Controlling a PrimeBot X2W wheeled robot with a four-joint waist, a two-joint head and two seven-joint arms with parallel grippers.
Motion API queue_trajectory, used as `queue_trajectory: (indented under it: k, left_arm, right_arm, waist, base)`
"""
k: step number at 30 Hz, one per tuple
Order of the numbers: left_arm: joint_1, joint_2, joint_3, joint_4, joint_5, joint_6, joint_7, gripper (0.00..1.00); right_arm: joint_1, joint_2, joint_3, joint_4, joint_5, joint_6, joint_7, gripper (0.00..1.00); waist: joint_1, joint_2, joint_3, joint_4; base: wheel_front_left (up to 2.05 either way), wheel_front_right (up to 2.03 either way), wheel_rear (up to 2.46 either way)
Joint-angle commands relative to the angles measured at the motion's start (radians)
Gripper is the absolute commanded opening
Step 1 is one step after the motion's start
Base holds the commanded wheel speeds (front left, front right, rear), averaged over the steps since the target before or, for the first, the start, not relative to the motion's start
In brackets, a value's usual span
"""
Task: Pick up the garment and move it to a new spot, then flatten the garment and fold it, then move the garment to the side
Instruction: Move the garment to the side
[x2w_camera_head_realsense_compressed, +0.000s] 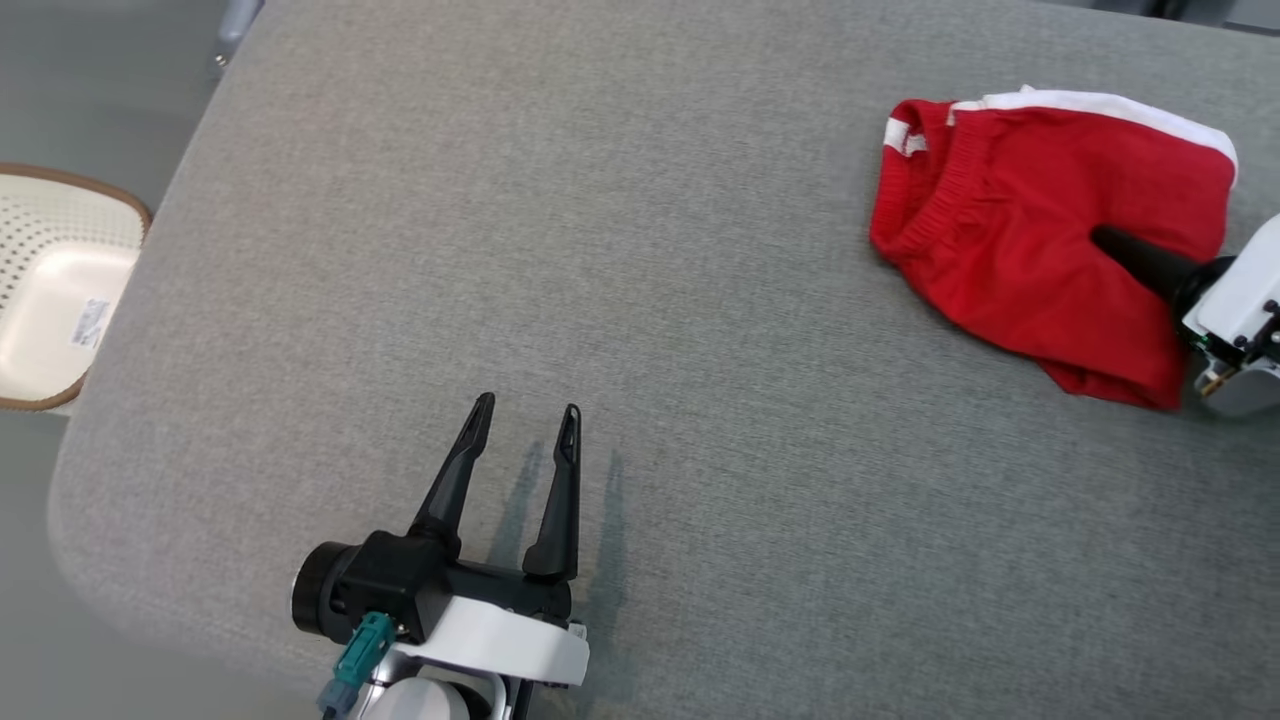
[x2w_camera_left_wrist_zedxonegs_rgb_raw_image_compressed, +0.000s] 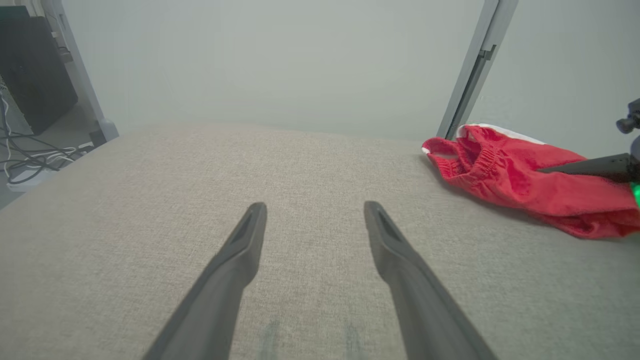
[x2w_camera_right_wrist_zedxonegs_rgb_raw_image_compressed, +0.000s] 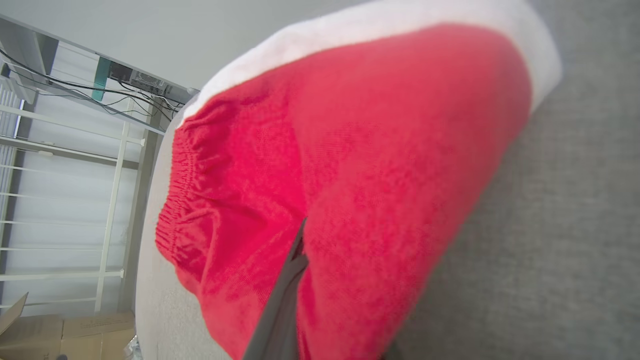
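My right gripper, upper right of frame, is pinched shut on the red shorts; the bite looks shallow and may slip on lift, and my left gripper is open.

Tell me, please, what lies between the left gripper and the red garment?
Only bare grey padded surface lies between the left gripper and the red garment, as the head view shows.

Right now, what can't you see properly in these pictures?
- Right gripper: head view, tips buried in the red shorts.
- Its second finger: right wrist view, nearly all covered by cloth.
- Pale basket: head view, cut off by the left edge.
- Its label: head view, too small to read.
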Motion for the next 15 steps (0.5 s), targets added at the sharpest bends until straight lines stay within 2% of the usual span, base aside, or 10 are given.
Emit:
queue_trajectory:
  k: [1,7,15]
  left_arm:
    - [-0.019,0.003,0.006,-0.001,0.004,-0.002,-0.004,1.00]
    - [-0.027,0.003,0.021,0.008,0.010,-0.008,-0.004,1.00]
    - [-0.045,0.003,0.046,0.012,0.004,-0.016,-0.004,1.00]
  right_arm:
    - [0.015,-0.020,0.005,-0.009,-0.010,0.000,0.000,0.00]
    - [0.040,-0.113,0.067,-0.086,-0.034,0.000,0.026,0.00]
    - [0.086,-0.300,0.116,-0.271,-0.047,0.000,0.086,0.00]
  waist:
    - [0.0000,0.0000,-0.009,-0.017]
    - [0.0000,0.0000,-0.043,-0.084]
    - [0.0000,0.0000,-0.069,-0.180]
  base:
    - [0.00,0.00,0.00]
    - [0.00,0.00,0.00]
    - [0.00,0.00,0.00]
